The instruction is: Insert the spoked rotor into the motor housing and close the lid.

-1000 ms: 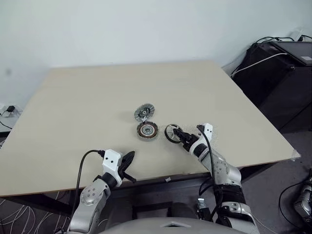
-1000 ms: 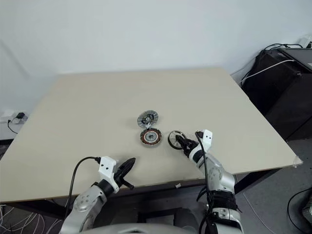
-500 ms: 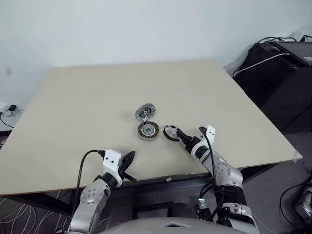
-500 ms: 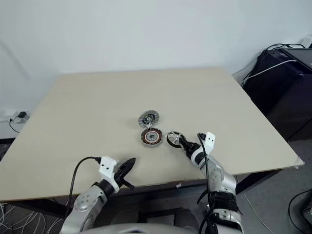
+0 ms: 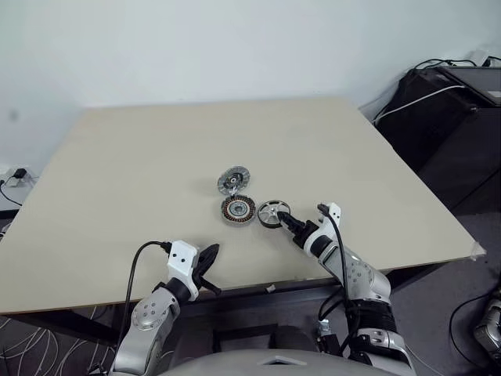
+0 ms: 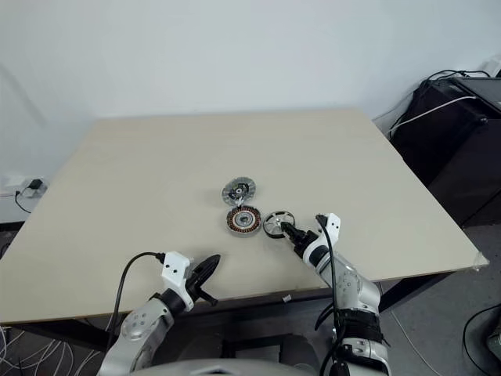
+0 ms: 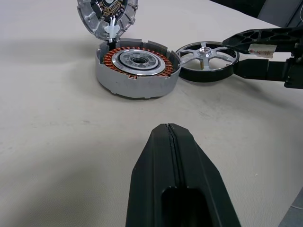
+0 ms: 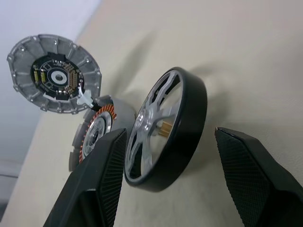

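Your rotor (image 7: 206, 60) sits on the table (image 5: 141, 164) just right of the housing (image 7: 136, 66), close beside it; whether they touch you cannot tell. It is a silver spoked wheel with a dark outer band and a small raised hub. In the right wrist view the rotor (image 8: 165, 128) appears between the two fingers, with one finger (image 8: 97, 179) beside the rim and the other finger (image 8: 251, 175) standing apart from it with bare table in the gap. So your right gripper (image 5: 283, 222) is spread around the rotor, not pinching it; contact on the near side is too close to call.

The housing shows its ring of copper windings around a pale centre, open side up. Behind it the lid (image 7: 108, 16) stands tilted, its inner face with the dark board turned towards you, its lower edge at the housing's far rim. From the head camera, lid (image 5: 232, 180), housing (image 5: 237, 210) and rotor (image 5: 270, 213) cluster together near the middle of the table.

Your left gripper (image 5: 207, 262) hangs over the near table edge, well apart from the parts, its fingers (image 7: 176, 184) pressed together on nothing.

At the far right, dark equipment (image 5: 446, 117) with cables stands beside the table.
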### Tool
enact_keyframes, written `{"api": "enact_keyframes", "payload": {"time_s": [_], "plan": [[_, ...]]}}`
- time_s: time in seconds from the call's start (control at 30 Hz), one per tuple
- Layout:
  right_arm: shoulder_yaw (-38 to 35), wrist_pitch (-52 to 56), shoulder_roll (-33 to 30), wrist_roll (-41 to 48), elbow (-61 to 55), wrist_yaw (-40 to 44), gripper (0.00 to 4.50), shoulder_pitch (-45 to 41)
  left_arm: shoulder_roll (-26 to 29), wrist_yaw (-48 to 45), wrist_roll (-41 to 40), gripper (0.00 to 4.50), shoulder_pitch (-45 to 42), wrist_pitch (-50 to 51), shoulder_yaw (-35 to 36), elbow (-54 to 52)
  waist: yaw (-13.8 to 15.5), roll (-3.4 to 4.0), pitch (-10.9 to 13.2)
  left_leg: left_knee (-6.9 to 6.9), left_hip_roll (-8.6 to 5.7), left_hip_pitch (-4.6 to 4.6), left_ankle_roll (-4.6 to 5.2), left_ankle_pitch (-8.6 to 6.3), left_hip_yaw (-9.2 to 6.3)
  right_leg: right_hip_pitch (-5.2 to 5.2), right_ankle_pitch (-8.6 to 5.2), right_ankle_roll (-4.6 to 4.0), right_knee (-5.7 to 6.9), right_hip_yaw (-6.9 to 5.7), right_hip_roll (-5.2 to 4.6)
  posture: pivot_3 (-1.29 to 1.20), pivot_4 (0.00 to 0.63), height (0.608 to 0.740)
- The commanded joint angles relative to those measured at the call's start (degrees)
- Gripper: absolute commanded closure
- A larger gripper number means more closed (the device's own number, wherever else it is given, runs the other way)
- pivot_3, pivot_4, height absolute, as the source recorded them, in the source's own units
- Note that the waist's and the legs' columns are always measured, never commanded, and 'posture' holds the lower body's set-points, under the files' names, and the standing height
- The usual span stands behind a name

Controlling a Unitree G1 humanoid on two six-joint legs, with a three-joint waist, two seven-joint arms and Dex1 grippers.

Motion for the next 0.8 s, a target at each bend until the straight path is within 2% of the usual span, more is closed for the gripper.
{"api": "enact_keyframes", "payload": {"time_s": [0.03, 0.2, 0.27, 0.5, 0.6, 0.8], "plan": [[-1.4, -0.35, 0.85, 2.08, -1.19, -0.55, 1.9, -1.04, -0.02, 0.13, 0.1, 4.5, -0.52, -0.35, -0.14, -1.24, 0.0, 0.0, 0.0, 0.0, 0.0, 0.0, 0.0, 0.0, 0.0, 0.0, 0.0, 0.0, 0.0, 0.0, 0.0, 0.0, 0.0, 0.74], [-1.0, -0.27, 0.78, 1.99, -1.02, -0.56, 3.55, -0.95, 0.03, 0.25, 0.34, 4.5, -0.59, -0.24, -0.16, -1.04, -0.01, 0.0, 0.0, 0.0, 0.0, 0.0, 0.0, 0.0, 0.0, 0.0, 0.0, 0.0, 0.0, 0.0, 0.0, 0.0, 0.0, 0.74], [-0.82, -0.25, 0.6, 1.79, -0.83, -0.79, 3.95, -0.89, 0.09, 0.29, 0.42, 4.5, -0.62, -0.21, -0.16, -0.89, -0.03, 0.03, -0.05, 0.0, 0.0, 0.02, 0.01, 0.0, 0.0, 0.02, 0.0, 0.0, 0.0, 0.01, 0.02, 0.0, 0.0, 0.74], [-1.02, 0.29, 0.27, 2.12, -1.82, -1.76, 3.95, 0.7, 0.08, 0.5, 0.59, 4.5, -0.52, -0.19, -0.25, -0.46, 0.0, 0.11, -0.11, 0.01, 0.0, 0.05, 0.0, 0.0, 0.0, 0.05, 0.0, 0.0, 0.01, -0.01, 0.0, 0.0, 0.0, 0.74], [-3.93, -0.91, 1.68, 4.16, -3.07, -4.43, 3.95, 1.64, 0.02, 0.58, 0.56, 4.5, -0.47, -0.28, -0.27, -0.46, 0.1, 0.13, -0.12, 0.0, 0.0, 0.04, 0.0, 0.0, 0.0, 0.05, 0.0, 0.0, 0.0, -0.01, 0.0, 0.0, 0.0, 0.74], [-8.43, 0.08, 5.49, 13.77, -10.45, -5.56, 3.95, 3.84, 0.22, 0.49, 0.41, 4.5, 0.24, -0.34, -0.24, -0.88, 0.2, 0.19, -0.08, -0.01, -0.03, -0.07, -0.01, -0.01, 0.0, -0.03, 0.0, 0.01, -0.02, -0.03, -0.12, 0.0, 0.0, 0.74]]}}
